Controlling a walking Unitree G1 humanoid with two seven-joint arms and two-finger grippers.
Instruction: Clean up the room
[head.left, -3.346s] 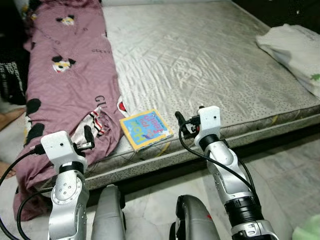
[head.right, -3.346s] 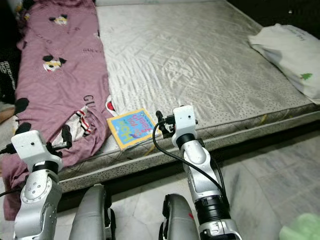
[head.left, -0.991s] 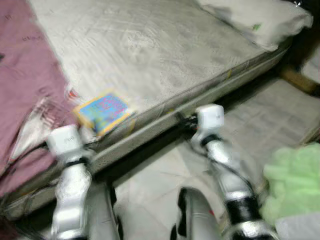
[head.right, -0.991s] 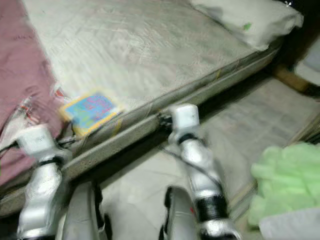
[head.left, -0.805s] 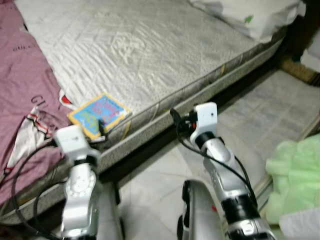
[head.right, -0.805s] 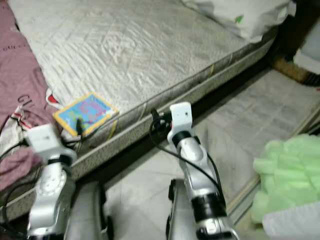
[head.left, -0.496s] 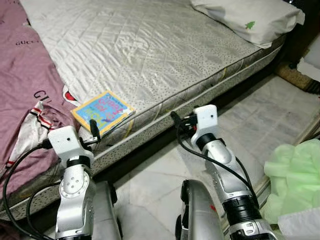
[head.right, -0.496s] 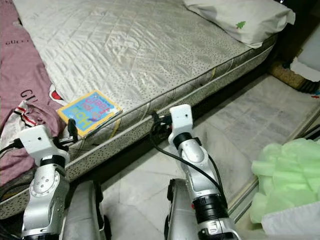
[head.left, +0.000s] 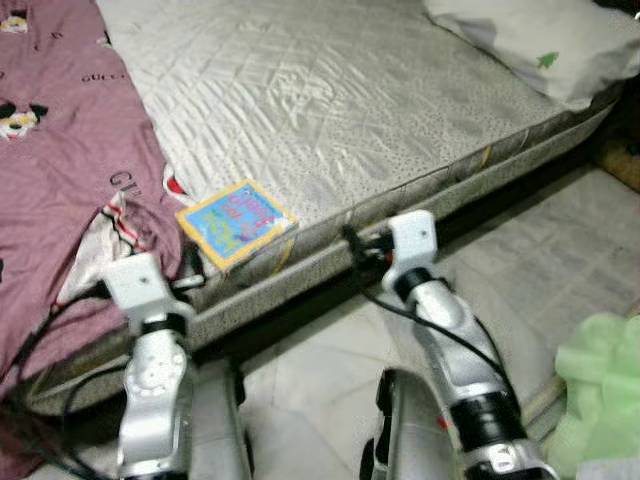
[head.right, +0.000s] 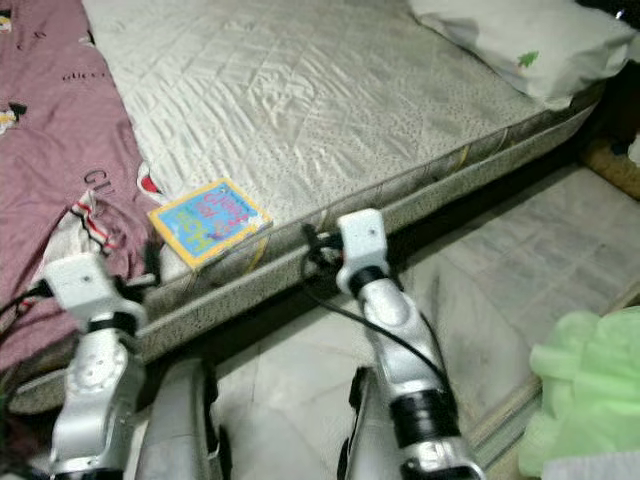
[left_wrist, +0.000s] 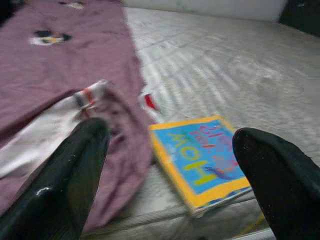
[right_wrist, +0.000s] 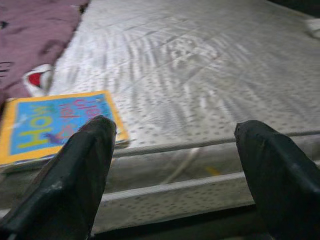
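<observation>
- The view had swung back toward the robot's left over the last second: the book (head.left: 236, 222) now sat nearer the middle of the head views, and the green cloth (head.left: 600, 385) on the floor had slid to the right edge. That was the camera turning, not the things moving.
- The book lay flat at the mattress (head.left: 340, 110) edge, just beside the purple blanket (head.left: 60, 170), its corner close to the rim.
- The left hand (left_wrist: 170, 165) had its fingers spread wide, framing the book, apart from it and grasping nothing.
- The right hand (right_wrist: 175, 165) was likewise released, held low before the mattress side, empty.
- A pillow (head.left: 530, 45) rested at the far corner.
- Judged from this, the robot was squaring up to the book again; the pick-up had not yet begun.
</observation>
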